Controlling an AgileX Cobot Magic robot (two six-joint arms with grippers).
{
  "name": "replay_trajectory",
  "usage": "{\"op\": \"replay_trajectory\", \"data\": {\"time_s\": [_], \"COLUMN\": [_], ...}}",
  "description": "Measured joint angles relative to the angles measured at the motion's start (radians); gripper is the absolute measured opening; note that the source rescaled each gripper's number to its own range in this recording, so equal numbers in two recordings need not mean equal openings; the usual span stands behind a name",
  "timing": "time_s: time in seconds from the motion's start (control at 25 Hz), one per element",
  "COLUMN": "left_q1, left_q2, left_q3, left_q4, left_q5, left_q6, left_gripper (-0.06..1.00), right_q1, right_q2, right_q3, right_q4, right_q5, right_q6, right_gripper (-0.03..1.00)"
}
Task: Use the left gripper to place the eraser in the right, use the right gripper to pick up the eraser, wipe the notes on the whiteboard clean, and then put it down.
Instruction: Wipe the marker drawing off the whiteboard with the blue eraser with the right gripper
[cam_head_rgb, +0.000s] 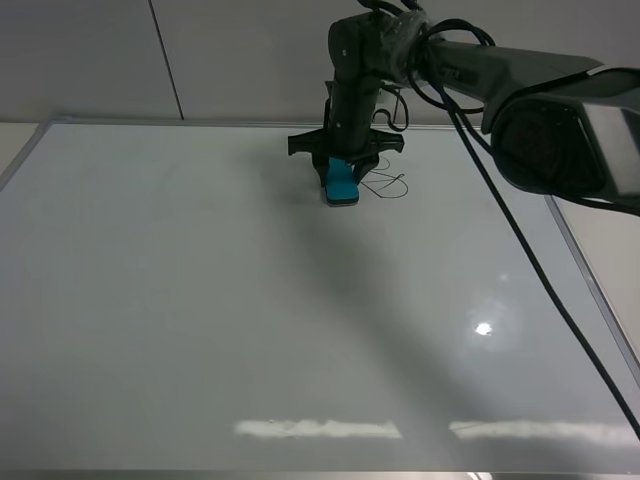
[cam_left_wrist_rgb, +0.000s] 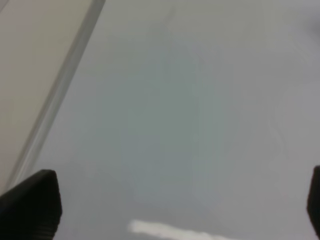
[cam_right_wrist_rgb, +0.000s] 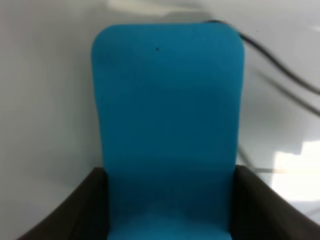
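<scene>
Far end of eraser hidden in right gripper, notes perhaps half-covered.

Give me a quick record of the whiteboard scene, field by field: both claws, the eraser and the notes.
right claw: shut on the eraser, at the far side of the board
eraser: teal, gripped at one end, just left of the notes in the high view
notes: thin black scribble, not wiped yet
left claw: open, empty, over bare board near the frame
whiteboard: white, glossy, silver-grey frame
</scene>
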Motion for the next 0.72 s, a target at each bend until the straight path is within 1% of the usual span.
{"op": "replay_trajectory", "data": {"time_s": [0.12, 0.28, 0.48, 0.6, 0.72], "left_q1": [0.0, 0.0, 0.0, 0.0, 0.0], "left_q2": [0.0, 0.0, 0.0, 0.0, 0.0], "left_q3": [0.0, 0.0, 0.0, 0.0, 0.0], "left_q4": [0.0, 0.0, 0.0, 0.0, 0.0], "left_q5": [0.0, 0.0, 0.0, 0.0, 0.0], "left_q6": [0.0, 0.0, 0.0, 0.0, 0.0], "left_gripper": [1.0, 1.0, 1.0, 1.0, 1.0], "right_q1": [-0.034, -0.083, -0.138, -0.143, -0.129], "right_q2": [-0.001, -0.002, -0.003, -0.003, -0.003], "right_q3": [-0.003, -0.003, -0.003, -0.003, -0.003], "right_q4": [0.001, -0.004, -0.062, -0.074, -0.086], "right_q5": [0.024, 0.034, 0.041, 0.042, 0.042], "right_q6": [-0.018, -0.036, -0.05, -0.058, -0.074], "right_gripper": [0.03, 0.03, 0.03, 0.03, 0.03]}}
